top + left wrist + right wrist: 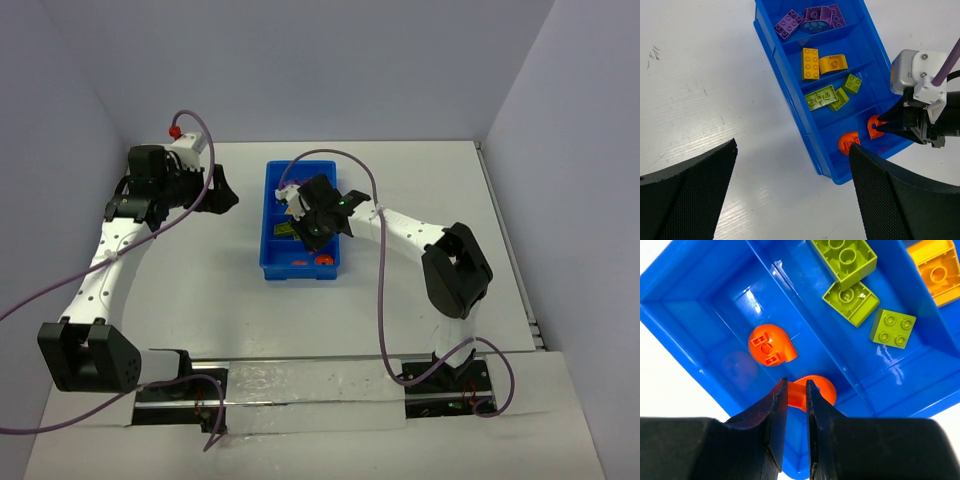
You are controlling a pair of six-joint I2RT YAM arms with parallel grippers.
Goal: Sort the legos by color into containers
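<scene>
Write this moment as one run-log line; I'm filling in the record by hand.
left gripper: open, empty, left of tray | right gripper: shut on orange lego inside tray's end compartment

1. No words, numbers or brand names can be read anywhere in these pictures.
2. One purple lego (815, 25) has a small blue print on its top. It is too small to tell if it is a sign.
</scene>
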